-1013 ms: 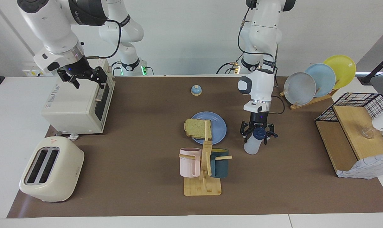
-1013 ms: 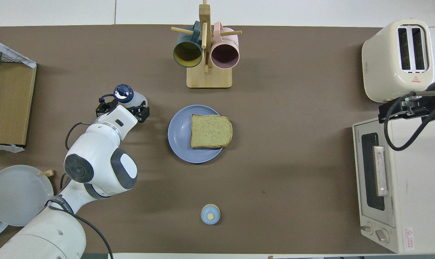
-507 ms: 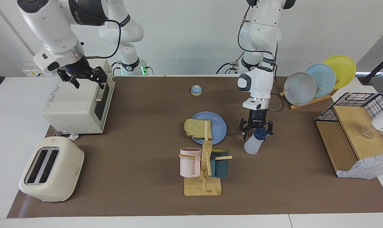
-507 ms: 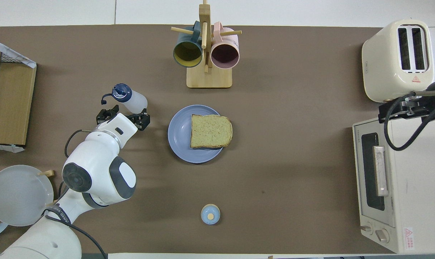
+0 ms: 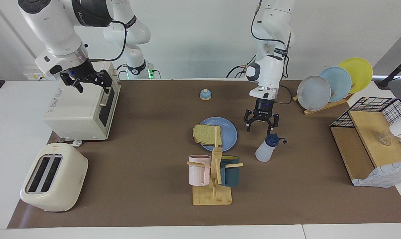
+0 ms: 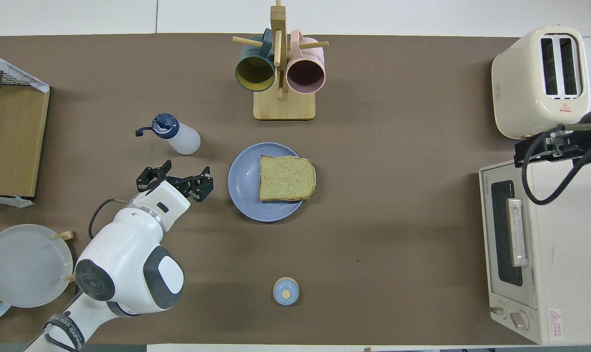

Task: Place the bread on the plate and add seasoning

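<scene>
The bread (image 5: 206, 133) lies on the blue plate (image 5: 227, 133) mid-table; it overhangs the rim toward the right arm's end, as the overhead view shows (image 6: 286, 178) on the plate (image 6: 244, 182). The seasoning bottle (image 5: 265, 150) (image 6: 177, 136) stands free on the mat beside the plate, toward the left arm's end. My left gripper (image 5: 261, 127) (image 6: 174, 183) is open and empty, raised over bare mat beside the plate, apart from the bottle. My right gripper (image 5: 92, 87) (image 6: 544, 149) waits open over the toaster oven.
A mug stand (image 5: 213, 196) (image 6: 284, 105) with a pink and a dark mug stands farther out than the plate. A bell (image 5: 205, 95) (image 6: 286, 291) sits nearer the robots. Toaster oven (image 5: 77, 109), toaster (image 5: 52, 177), plate rack (image 5: 333, 83) and wooden shelf (image 5: 369, 142) line the table's ends.
My left gripper has risen away from the seasoning bottle and drawn back toward the robots. The bottle stays standing on the mat. The right arm has not moved.
</scene>
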`<state>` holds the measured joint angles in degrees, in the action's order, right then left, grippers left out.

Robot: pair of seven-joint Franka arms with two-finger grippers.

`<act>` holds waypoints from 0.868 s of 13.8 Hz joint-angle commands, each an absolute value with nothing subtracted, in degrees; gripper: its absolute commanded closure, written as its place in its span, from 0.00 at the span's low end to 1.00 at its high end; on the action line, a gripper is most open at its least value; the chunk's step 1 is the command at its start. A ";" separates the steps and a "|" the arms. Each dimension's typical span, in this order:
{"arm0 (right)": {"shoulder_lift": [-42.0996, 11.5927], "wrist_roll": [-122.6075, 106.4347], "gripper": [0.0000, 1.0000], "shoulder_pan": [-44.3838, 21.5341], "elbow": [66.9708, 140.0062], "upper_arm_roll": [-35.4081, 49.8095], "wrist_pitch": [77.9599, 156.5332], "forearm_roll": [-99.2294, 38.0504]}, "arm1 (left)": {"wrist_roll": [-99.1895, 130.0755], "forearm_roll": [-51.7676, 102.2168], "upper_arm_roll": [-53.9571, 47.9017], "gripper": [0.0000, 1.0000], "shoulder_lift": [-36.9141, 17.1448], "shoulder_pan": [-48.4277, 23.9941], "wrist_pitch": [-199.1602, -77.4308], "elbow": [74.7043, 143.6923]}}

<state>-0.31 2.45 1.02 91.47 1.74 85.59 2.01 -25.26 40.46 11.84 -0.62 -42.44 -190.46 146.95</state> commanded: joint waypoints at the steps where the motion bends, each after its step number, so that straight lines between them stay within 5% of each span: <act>1: 0.62 0.97 0.00 1.76 92.29 2.02 85.96 0.88 | -24.52 41.66 12.22 0.00 5.44 -44.21 -187.92 149.85; 7: 0.62 0.97 0.00 1.76 92.29 2.02 85.96 0.88 | -16.79 41.84 11.16 0.00 10.98 -47.64 -184.76 148.98; 12: 0.62 0.97 0.00 1.76 92.37 2.02 86.04 0.88 | -12.39 41.84 10.99 0.00 11.87 -46.85 -175.26 141.78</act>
<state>-0.31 2.45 1.02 91.47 1.74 85.59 2.01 -12.96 40.55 10.87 11.42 -47.06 -178.67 144.05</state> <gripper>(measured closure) 0.000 0.000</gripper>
